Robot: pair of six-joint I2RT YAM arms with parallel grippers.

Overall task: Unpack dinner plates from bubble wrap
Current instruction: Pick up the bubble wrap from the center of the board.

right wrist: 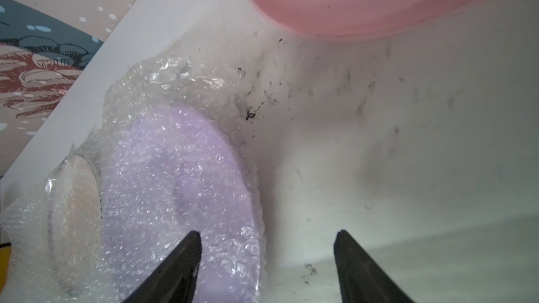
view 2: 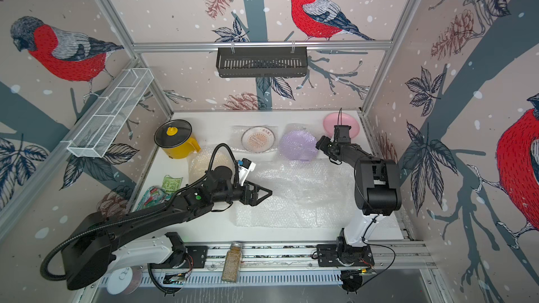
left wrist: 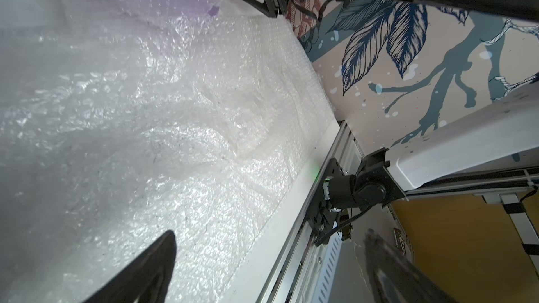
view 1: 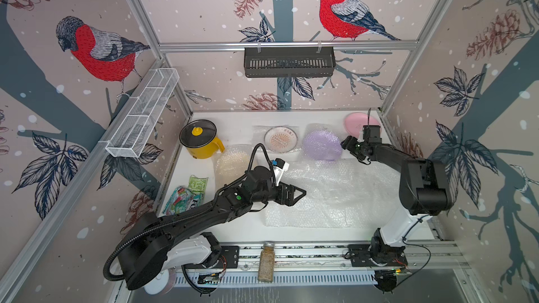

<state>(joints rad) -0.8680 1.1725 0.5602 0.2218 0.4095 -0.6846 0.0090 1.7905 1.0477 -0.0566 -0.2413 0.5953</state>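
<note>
A bare pink plate (view 1: pixel 360 125) (right wrist: pixel 379 1) lies at the back right. Beside it sits a lilac plate (view 1: pixel 320 144) (right wrist: pixel 175 170) wrapped in bubble wrap (right wrist: pixel 163 83). My right gripper (view 1: pixel 344 142) (right wrist: pixel 268 232) is open at that plate's right edge, one finger over the wrapped rim and the other over bare table. Further left are a sunburst plate (view 1: pixel 281 139) and a cream plate (view 1: pixel 233 163), both in wrap. My left gripper (view 1: pixel 302 192) (left wrist: pixel 271 233) hangs open and empty over the left end of a large loose bubble wrap sheet (view 1: pixel 335 196) (left wrist: pixel 145 112).
A yellow pot with a black glass lid (view 1: pixel 201 139) stands at the back left. Snack bags (view 1: pixel 186 196) lie by the left wall. A spice jar (view 1: pixel 266 262) rests on the front rail. A black basket (view 1: pixel 288 62) and a white wire basket (view 1: pixel 143 112) hang on the walls.
</note>
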